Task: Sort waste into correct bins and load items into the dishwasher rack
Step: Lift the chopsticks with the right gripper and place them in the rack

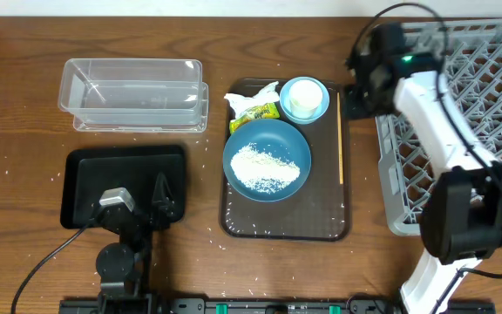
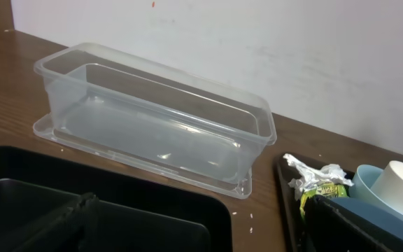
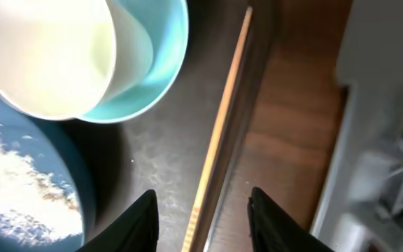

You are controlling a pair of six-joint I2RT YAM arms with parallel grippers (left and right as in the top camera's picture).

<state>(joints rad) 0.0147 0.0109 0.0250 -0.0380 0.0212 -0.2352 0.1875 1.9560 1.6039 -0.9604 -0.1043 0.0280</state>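
The brown serving tray point(image 1: 328, 218) holds a dark-blue bowl point(image 1: 267, 160) with a heap of rice point(image 1: 267, 166). It also holds a crumpled napkin point(image 1: 251, 96) and a yellow-green wrapper point(image 1: 261, 112). A white cup point(image 1: 302, 96) sits inside the pale-blue cup point(image 1: 321, 90). Chopsticks point(image 1: 340, 144) lie along the tray's right edge. My right gripper point(image 1: 356, 92) is open just above the chopsticks point(image 3: 222, 129), its fingers point(image 3: 201, 224) on either side of them, not touching. My left gripper point(image 1: 159, 196) is open and empty over the black tray point(image 1: 85, 187).
The clear tub point(image 1: 133, 94) stands behind the black tray, and it also shows in the left wrist view point(image 2: 152, 119). The grey dishwasher rack point(image 1: 478, 78) fills the right side, close to the serving tray. Loose rice grains lie scattered on the wooden table.
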